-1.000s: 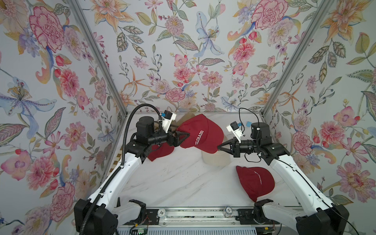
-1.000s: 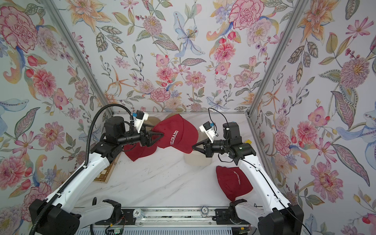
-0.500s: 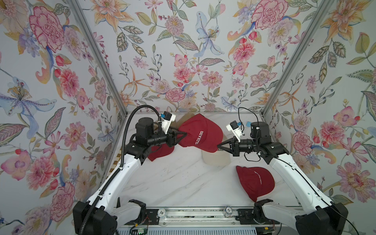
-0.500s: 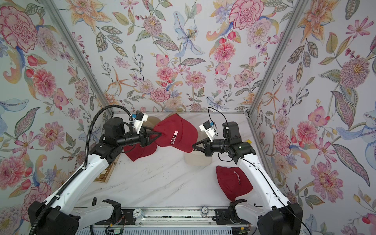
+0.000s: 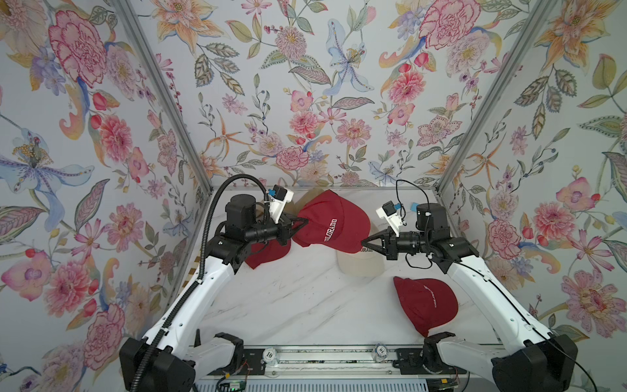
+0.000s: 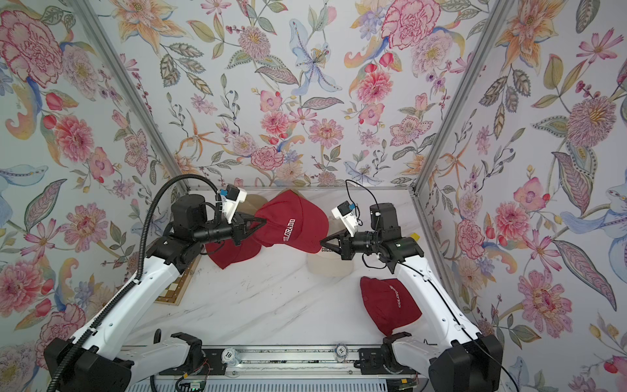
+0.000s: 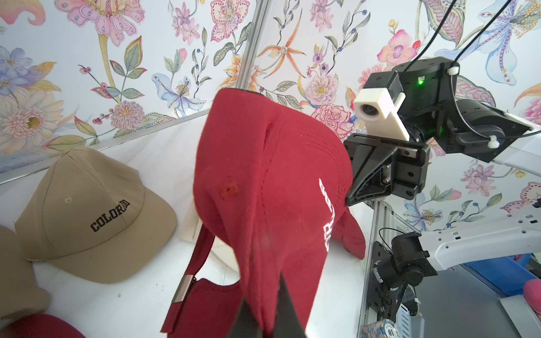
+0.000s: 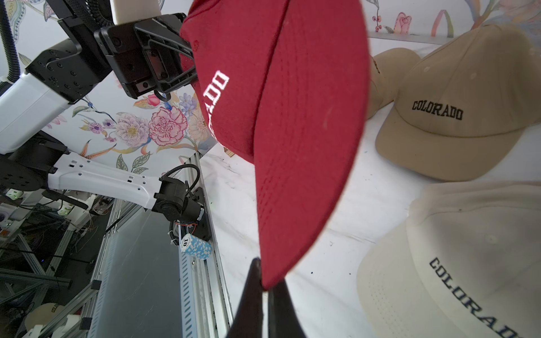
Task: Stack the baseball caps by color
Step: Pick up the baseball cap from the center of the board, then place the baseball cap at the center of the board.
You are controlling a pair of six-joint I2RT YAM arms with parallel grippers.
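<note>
Floral wallpaper closes in a white marbled surface on three sides. Above its far middle, a lifted dark red cap with white COLORADO lettering hangs clear of the surface, stretched between the two arms.

The left claw is clenched on the cloth at the back of the crown. The left wrist view shows its fingers pinching a fold of red fabric. The right claw is clenched on the tip of the brim, and in the right wrist view the brim's edge sits between its fingers.

A second dark red cap lies on the surface at the left, partly hidden under the left arm and the lifted cap. A third dark red cap lies alone at the near right, beside the right arm. A cream cap rests below the right claw, between the lifted cap and the third one.

At the far side a tan cap lies with another tan cap just beside it. One is mostly hidden behind the lifted cap, the other behind the left arm and claw in both top views. A checkered board shows at the left edge under the left arm.
</note>
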